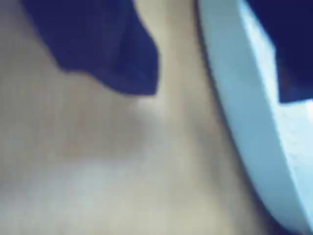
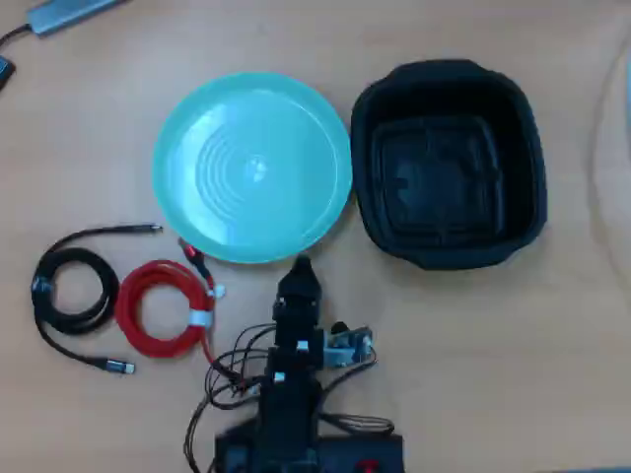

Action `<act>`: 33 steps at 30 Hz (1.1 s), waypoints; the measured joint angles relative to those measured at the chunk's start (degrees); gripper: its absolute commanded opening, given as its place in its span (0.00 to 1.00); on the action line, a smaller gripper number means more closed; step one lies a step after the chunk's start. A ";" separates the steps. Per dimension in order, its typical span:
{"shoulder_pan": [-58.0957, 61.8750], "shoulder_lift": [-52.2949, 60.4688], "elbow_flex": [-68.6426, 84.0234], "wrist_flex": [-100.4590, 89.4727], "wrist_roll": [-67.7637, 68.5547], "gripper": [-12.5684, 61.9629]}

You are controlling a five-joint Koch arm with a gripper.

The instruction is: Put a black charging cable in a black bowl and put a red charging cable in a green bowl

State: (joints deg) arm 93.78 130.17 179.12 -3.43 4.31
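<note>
Seen from overhead, the gripper [image 2: 301,264] points at the near rim of the green bowl [image 2: 252,166], its tip just short of it; whether its jaws are parted cannot be told, and the blurred wrist view shows only dark shapes and what may be the bowl's pale rim. Left of the arm, the red charging cable [image 2: 163,307] lies coiled on the table [image 2: 513,365], with the black charging cable [image 2: 74,291] just beside it. The black bowl [image 2: 449,163] sits right of the green one.
</note>
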 measured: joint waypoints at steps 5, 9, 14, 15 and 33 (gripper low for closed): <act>-17.05 0.00 -33.75 46.76 -27.07 0.50; -17.05 0.00 -37.09 67.06 -30.41 0.50; -17.05 0.00 -36.91 66.88 -29.71 0.50; -17.05 0.00 -36.91 66.88 -29.27 0.50; -19.78 0.00 -53.61 74.27 -20.83 0.50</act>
State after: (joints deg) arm 74.00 130.17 125.51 70.84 -16.52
